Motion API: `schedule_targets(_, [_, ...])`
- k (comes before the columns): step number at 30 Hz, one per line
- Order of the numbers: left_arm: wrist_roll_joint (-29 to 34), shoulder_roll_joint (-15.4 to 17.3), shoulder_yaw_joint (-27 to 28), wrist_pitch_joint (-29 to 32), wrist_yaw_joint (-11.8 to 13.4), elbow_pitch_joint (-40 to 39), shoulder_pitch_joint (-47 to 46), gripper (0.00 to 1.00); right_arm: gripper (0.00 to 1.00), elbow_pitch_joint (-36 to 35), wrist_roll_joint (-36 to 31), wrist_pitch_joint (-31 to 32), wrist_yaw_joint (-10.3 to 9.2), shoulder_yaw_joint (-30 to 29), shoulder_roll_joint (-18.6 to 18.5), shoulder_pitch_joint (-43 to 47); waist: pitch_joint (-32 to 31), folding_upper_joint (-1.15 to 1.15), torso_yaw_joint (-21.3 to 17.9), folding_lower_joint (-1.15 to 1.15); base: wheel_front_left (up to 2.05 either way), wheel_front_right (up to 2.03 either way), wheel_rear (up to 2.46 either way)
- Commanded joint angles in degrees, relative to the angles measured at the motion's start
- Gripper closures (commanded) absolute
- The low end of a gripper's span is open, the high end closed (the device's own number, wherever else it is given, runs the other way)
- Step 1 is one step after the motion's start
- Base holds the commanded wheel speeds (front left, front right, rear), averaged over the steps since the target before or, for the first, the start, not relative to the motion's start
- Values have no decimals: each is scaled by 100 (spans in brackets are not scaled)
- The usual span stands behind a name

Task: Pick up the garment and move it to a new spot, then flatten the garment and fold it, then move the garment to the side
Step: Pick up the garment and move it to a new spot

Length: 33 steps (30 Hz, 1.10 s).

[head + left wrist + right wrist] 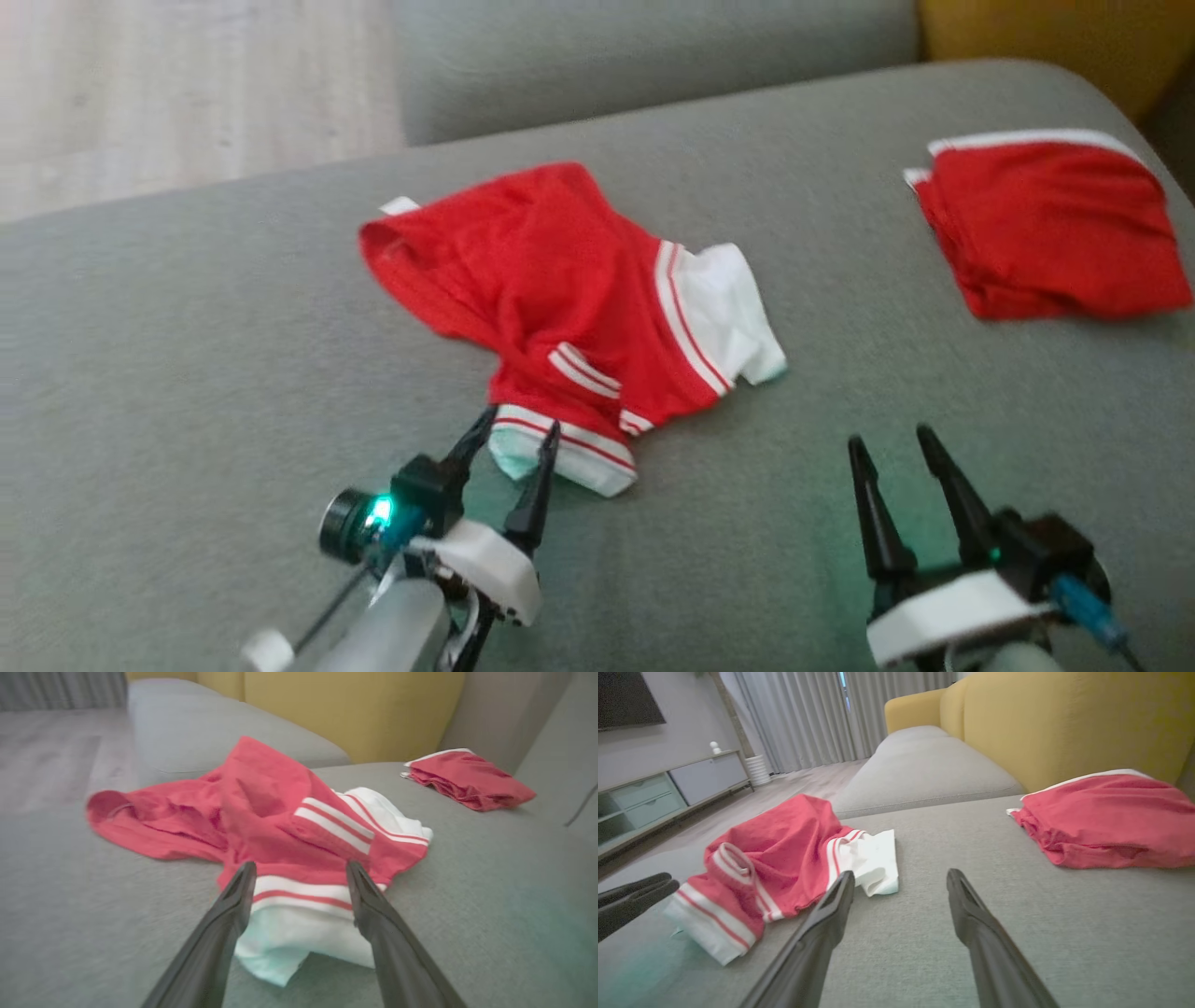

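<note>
Head view: left gripper apparently spread

You'll find the crumpled garment on the sofa cushion, the folded garment well to its right, the left gripper at its near edge, and the right gripper apart at its near right.

- The left gripper sits at the lower left of the head view, its two dark fingers spread apart and pointing up and slightly right.
- Its pale forearm rises from the bottom edge, with a green light glowing at the wrist.
- The right gripper is at the lower right, its fingers also wide apart and leaning up and left.
- The two grippers are well apart and tilt toward each other.
</note>
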Motion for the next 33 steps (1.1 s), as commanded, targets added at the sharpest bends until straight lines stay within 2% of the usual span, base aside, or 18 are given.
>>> schedule_targets(1, [180,45,328,-69,244,-502,65,0,0,-142,43,-63,-4,71,19,59,-289,0,354,0,0,0,0])
schedule_targets(6, [589,90,960,-73,770,-1740,996,0,0,-211,-22,-63,-4,-132,24,233,-584,0,771,0,0,0,0])
schedule_targets(11, [979,122,1597,-74,1055,-2822,1868,0,0,-388,-107,-63,-4,-395,31,366,-815,0,1085,0,0,0,0])
schedule_targets(19, [1348,124,1966,-75,952,-3481,2691,0,0,-676,-175,-63,-4,-703,37,712,-1048,0,1316,0,0,0,0])
schedule_targets(28, [1661,45,2179,-75,709,-3428,3073,0,0,-765,-25,-63,-4,-733,38,1037,-1115,0,1269,0,0,0,0])
schedule_targets(33, [1700,-36,2301,-75,668,-3390,3082,0,0,-752,-25,-63,-4,-701,38,1032,-1108,0,1233,0,0,0,0])
